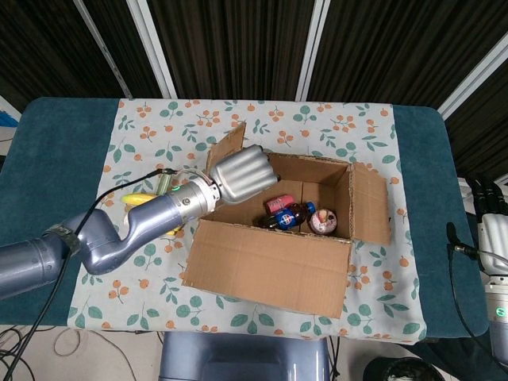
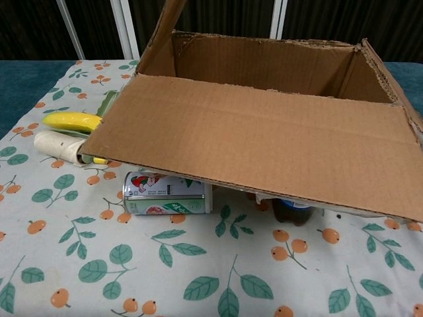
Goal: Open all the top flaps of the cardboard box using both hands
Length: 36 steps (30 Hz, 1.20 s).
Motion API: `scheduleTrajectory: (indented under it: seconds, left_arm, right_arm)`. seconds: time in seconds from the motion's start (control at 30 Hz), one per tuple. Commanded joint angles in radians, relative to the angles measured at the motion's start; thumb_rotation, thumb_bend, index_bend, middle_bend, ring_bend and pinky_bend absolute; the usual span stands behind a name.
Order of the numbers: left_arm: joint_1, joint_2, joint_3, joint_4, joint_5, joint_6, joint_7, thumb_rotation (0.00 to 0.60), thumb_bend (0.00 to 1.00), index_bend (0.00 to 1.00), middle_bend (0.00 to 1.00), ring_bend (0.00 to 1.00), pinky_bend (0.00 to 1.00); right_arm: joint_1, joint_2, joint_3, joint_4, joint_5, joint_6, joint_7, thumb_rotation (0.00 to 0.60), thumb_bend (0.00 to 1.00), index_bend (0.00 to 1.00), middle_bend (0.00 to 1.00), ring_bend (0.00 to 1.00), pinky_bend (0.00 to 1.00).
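Fingers (image 1: 252, 161) of the left hand (image 1: 240, 175) are curled over the top edge of the left flap (image 1: 228, 147), hooking it; that flap stands nearly upright at the nine o'clock side of the cardboard box (image 1: 305, 208). Whether the thumb closes behind the card I cannot tell from the head view, and the chest view shows only the flap's lower part, not the hand.

At about nine o'clock from the box, a banana (image 2: 71, 121) and a cardboard roll (image 2: 57, 145) lie on the patterned cloth (image 1: 151, 127) covering the bench (image 1: 55, 159). A can (image 2: 166, 194) lies on its side under the near flap (image 1: 266, 266), which is folded out flat toward six o'clock. Inside the box a bottle (image 1: 290, 216) and other small items show.

The right flap (image 1: 371, 205) is already laid outward at three o'clock. The right hand (image 1: 489, 208) hangs well apart at the bench's right edge, holding nothing; its finger spread is too cropped to judge.

The step in hand looks like swinging the left flap outward. Next, it likely needs pushing past vertical toward nine o'clock; the far flap at twelve o'clock is hard to make out.
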Motion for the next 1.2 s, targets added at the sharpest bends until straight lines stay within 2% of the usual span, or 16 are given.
scheduleTrajectory:
  seconds: [0.03,0.3,0.5,1.03,1.2]
  left_arm:
    - [0.038,0.079,0.004,-0.063,0.022,0.025,-0.004,0.600,0.91,0.51,0.63,0.49,0.52]
    - [0.121,0.204,0.027,-0.152,0.057,0.066,-0.019,0.600,0.91,0.51,0.63,0.49,0.52]
    - [0.211,0.271,0.064,-0.200,0.076,0.106,-0.033,0.600,0.91,0.51,0.63,0.49,0.52]
    - [0.447,0.351,0.138,-0.248,0.115,0.263,-0.064,0.600,0.91,0.50,0.62,0.49,0.52]
    - [0.524,0.351,0.159,-0.241,0.112,0.312,-0.082,0.600,0.87,0.49,0.59,0.46,0.51]
  right_arm:
    - [0.000,0.000,-0.001,-0.003,-0.003,-0.001,-0.001,0.600,0.47,0.00,0.00,0.04,0.23]
    - [-0.001,-0.002,-0.002,-0.013,-0.014,0.000,-0.009,0.600,0.47,0.00,0.00,0.04,0.23]
    - [-0.002,-0.001,-0.002,-0.018,-0.016,-0.001,-0.009,0.600,0.47,0.00,0.00,0.04,0.23]
    - [-0.003,-0.003,-0.005,-0.030,-0.026,-0.006,-0.018,0.600,0.47,0.00,0.00,0.04,0.23]
    - [-0.003,-0.003,-0.006,-0.035,-0.029,-0.008,-0.018,0.600,0.47,0.00,0.00,0.04,0.23]
